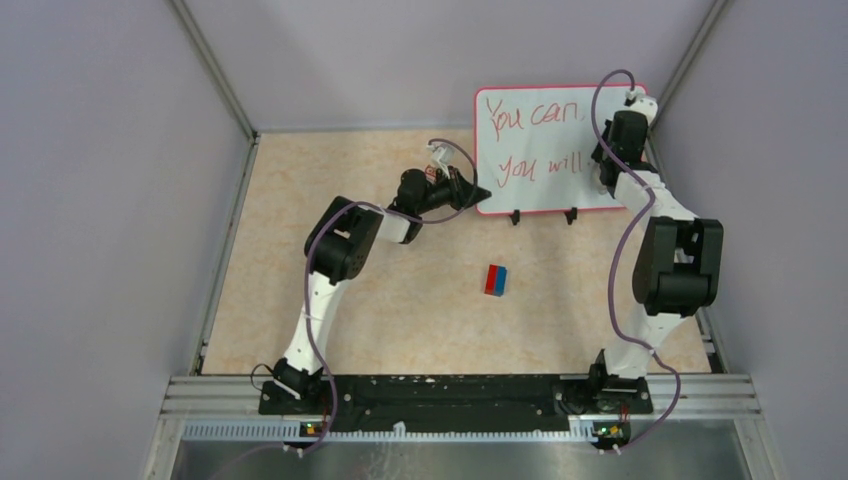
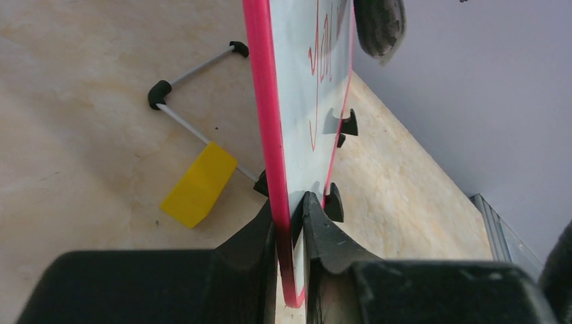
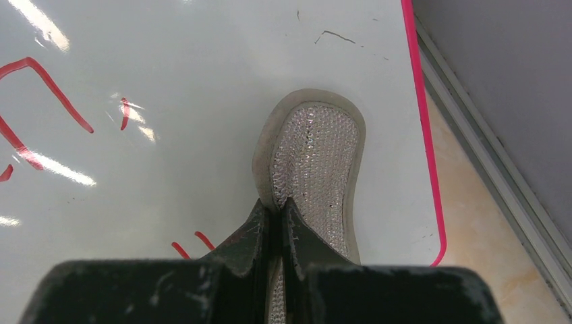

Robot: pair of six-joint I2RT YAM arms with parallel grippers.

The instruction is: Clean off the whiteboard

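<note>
While left pincer clamps red-framed, red-scrawled whiteboard, right pincer pinches grey pad.

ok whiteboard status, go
Left gripper shut on whiteboard edge. Right gripper shut on grey pad, in front of whiteboard's right side. Red writing not yet wiped. Red-blue block in front, not blocking.

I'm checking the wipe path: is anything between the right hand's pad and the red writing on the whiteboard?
Nothing visible does. The right hand holds a grey pad just in front of the whiteboard, and only bare board lies between it and the red writing. The left hand clamps the board's lower corner, off that path.
</note>
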